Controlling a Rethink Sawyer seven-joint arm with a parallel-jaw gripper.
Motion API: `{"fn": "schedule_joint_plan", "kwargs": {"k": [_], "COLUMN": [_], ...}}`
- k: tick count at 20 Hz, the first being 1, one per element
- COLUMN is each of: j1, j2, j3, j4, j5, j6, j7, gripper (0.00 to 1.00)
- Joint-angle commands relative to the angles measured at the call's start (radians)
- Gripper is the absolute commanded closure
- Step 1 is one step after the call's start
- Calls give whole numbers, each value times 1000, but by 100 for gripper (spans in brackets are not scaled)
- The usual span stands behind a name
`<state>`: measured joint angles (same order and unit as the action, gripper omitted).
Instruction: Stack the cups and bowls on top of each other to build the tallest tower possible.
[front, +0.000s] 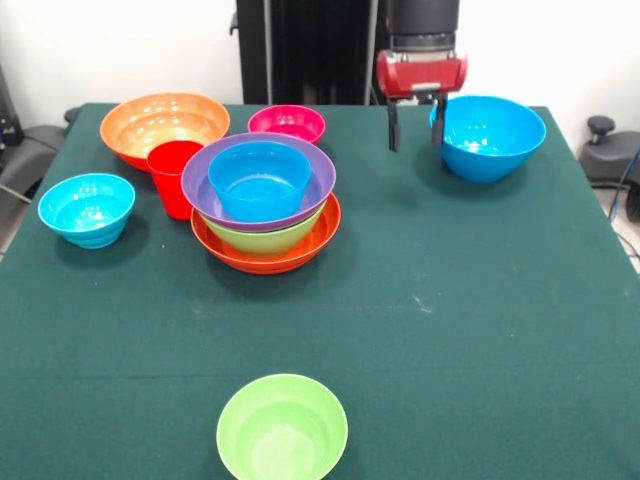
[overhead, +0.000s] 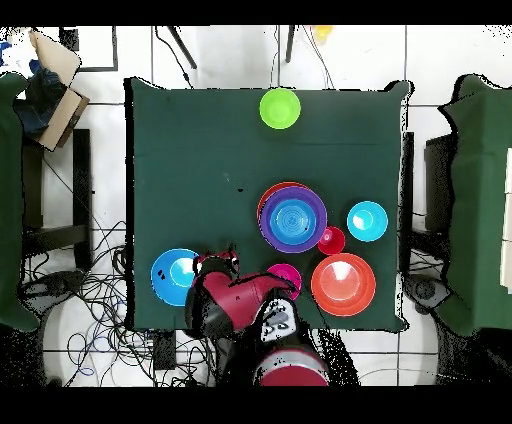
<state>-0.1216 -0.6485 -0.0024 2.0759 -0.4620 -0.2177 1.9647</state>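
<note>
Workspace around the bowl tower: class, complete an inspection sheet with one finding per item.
Surface: green cloth table, no spills seen.
Job's things: tower of orange base, green, purple and blue bowls; red cup beside it; orange bowl, magenta bowl, small blue bowl, large blue bowl and green bowl stand loose.
Clutter: nothing seen.
Gripper: gripper open, empty, at the large blue bowl's rim.
Cables: cables on the floor.
Surroundings: other green-covered tables beside the table.
</note>
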Motion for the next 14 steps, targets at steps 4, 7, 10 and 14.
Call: {"fn": "schedule_joint_plan", "kwargs": {"k": [4,7,10,14], "j1": [-67,-41,2,114], "j2": [-155,-127,-89,-45], "j3": [209,188,153,69], "j4": [60,29,-6,-36], "j5": [-8,-10,-9,23], "j6": [241,232,211,166], "j7": [34,42,55,94], "gripper": [0,0,0,0]}}
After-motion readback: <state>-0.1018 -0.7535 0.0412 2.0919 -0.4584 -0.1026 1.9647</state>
